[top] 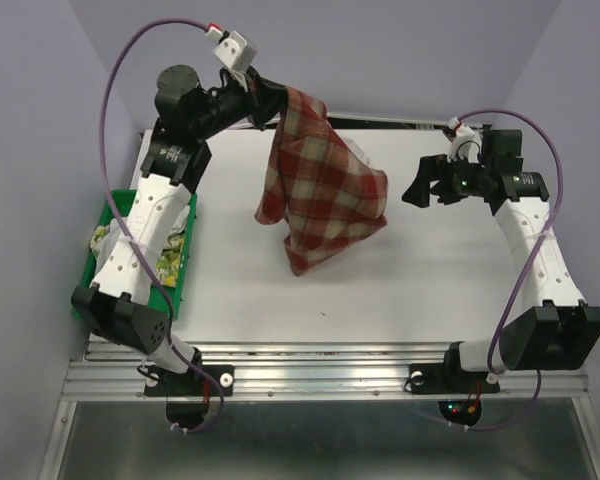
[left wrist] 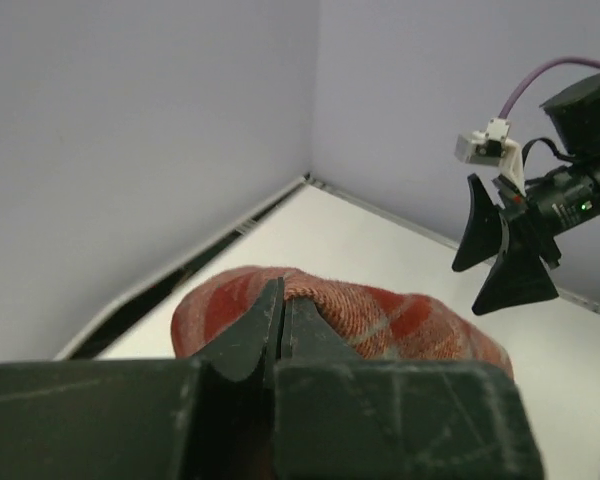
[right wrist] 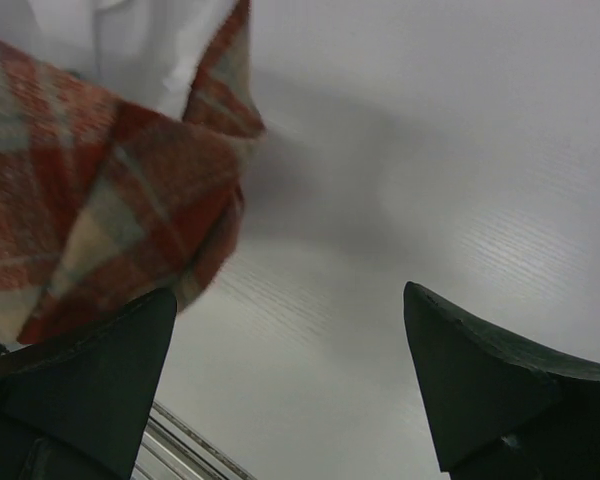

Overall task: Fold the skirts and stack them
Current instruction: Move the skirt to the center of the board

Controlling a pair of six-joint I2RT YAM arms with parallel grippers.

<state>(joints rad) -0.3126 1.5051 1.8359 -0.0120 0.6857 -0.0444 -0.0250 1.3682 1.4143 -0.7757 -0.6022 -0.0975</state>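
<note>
Bright, diffuse light is spread evenly, a soft shadow is left on the white table point(right wrist: 480, 150) beside the plaid skirt point(right wrist: 110, 200), and the dark fingers point(right wrist: 480, 390) at the lower frame edge are rendered blurred.

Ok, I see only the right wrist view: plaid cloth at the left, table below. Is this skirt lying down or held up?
Observer: Held up. The left gripper pinches the plaid skirt at its top, and it hangs down over the table.
Operator: Are the jaws closed well?
Observer: Yes, the left wrist view shows them shut on a fold of plaid.
Operator: And where are other skirts?
Observer: A fruit-print skirt lies in the green tray, under the left arm.
</note>
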